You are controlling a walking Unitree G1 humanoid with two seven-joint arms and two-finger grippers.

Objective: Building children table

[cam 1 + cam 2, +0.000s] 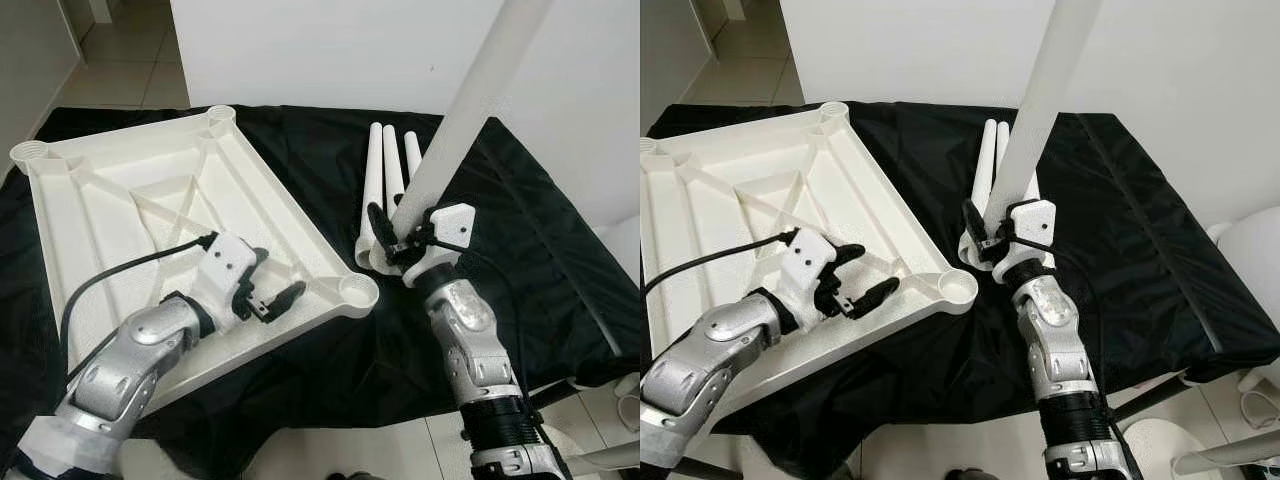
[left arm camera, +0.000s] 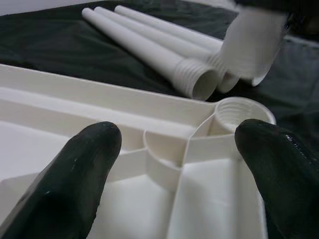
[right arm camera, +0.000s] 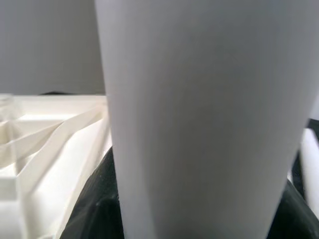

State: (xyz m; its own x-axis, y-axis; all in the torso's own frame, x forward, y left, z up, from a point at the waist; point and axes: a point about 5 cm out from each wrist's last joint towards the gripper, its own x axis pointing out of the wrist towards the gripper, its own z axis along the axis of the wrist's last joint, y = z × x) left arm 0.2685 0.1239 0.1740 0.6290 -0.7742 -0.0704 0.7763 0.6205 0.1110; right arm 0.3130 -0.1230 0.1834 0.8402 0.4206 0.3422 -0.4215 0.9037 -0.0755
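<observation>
Right gripper [image 1: 398,240] clamped on a white table leg [image 1: 470,105], fingers wrapped round its lower end. Leg tilts up and away from the gripper, top running out of frame; in the right wrist view the leg [image 3: 204,119] sits right against the camera. Leg's wide bottom end just below the fingers, close above the black cloth [image 1: 520,210]; whether it touches the cloth can't be told.

Just behind that gripper: three more white table legs [image 1: 388,170] lying flat side by side on the cloth, threaded open ends [image 2: 199,82] pointing toward the grippers.

To the right gripper's left, near but apart: the corner leg socket [image 1: 358,289] of the upturned white table top [image 1: 130,200], a round threaded hole [image 2: 238,112].

Left gripper [image 1: 268,290] spread wide, nothing between its fingers [image 2: 75,184]. It hovers low over the table top's ribbed underside, near the front edge, pointing at that corner socket. Contact with the plastic can't be told. Black cable [image 1: 120,272] loops back from its wrist over the table top.

Table top lies underside up on the cloth, diagonal ribs across it, another socket at the far corner [image 1: 220,115] and one at the far left corner [image 1: 30,152]. Near edge has cloth showing in front of it.

Beyond: white wall [image 1: 300,50], tiled floor [image 1: 120,60].
</observation>
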